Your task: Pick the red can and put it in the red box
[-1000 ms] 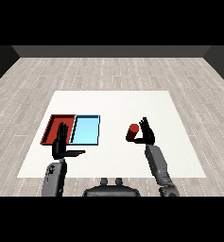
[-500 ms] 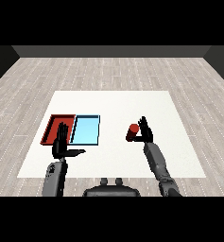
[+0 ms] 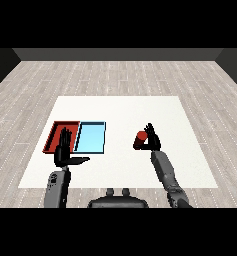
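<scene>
Red can [image 3: 140, 139] standing just left of our right hand [image 3: 151, 140], fingers still open beside it; we are reaching; left hand [image 3: 65, 152] hovering open, farther off.

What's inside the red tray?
The red tray looks empty where its floor shows. The left hand covers its near right part, so that bit cannot be seen. The red can sits by the right hand.

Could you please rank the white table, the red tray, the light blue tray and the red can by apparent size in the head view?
1. White table
2. Red tray and light blue tray: look alike; the left hand partly covers the red one, so unranked
3. Red can
</scene>
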{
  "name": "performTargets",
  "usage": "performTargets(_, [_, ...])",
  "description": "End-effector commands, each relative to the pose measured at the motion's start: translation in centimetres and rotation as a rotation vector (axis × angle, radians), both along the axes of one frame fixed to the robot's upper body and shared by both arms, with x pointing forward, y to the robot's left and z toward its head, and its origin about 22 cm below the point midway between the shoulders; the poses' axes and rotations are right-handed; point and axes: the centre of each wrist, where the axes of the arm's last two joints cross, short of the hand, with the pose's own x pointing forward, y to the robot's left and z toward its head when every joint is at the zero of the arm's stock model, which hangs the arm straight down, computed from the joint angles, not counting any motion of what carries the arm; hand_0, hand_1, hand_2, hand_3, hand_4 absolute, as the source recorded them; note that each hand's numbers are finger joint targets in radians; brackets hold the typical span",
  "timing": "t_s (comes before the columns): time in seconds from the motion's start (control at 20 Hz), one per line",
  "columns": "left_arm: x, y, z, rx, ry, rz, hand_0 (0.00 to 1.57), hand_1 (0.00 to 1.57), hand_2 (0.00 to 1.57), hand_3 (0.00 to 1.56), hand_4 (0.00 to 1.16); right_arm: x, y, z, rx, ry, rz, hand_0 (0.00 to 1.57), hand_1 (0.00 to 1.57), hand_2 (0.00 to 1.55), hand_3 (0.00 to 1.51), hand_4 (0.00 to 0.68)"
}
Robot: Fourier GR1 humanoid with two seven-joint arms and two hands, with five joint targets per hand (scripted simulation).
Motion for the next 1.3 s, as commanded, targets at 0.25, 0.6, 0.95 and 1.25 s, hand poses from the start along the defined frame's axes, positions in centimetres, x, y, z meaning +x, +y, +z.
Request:
performTargets(0.25, [-0.4, 1.1, -0.1, -0.008, 0.001, -0.01, 0.0, 0.0, 0.0, 0.0, 0.0, 0.7, 1.6, -1.0, 0.016, 0.024, -0.014, 0.0, 0.0, 0.0, 0.0, 0.0])
performTargets(0.6, [0.0, 0.9, 0.6, 0.002, 0.001, -0.001, 0.0, 0.0, 0.0, 0.0, 0.0, 1.3, 1.3, -0.3, -0.016, 0.034, 0.01, 0.0, 0.0, 0.0, 0.0, 0.0])
performTargets(0.95, [0.1, 1.7, 0.6, -0.001, 0.004, -0.016, 0.0, 0.0, 0.0, 0.0, 0.0, 1.7, 2.6, 0.0, -0.035, 0.028, 0.021, 0.0, 0.0, 0.0, 0.0, 0.0])
performTargets(1.25, [1.3, 1.3, -0.2, 0.006, -0.016, 0.009, 0.0, 0.0, 0.0, 0.0, 0.0, 1.9, 2.4, -0.7, -0.022, 0.07, -0.03, 0.81, 0.81, 0.92, 0.8, 0.0])
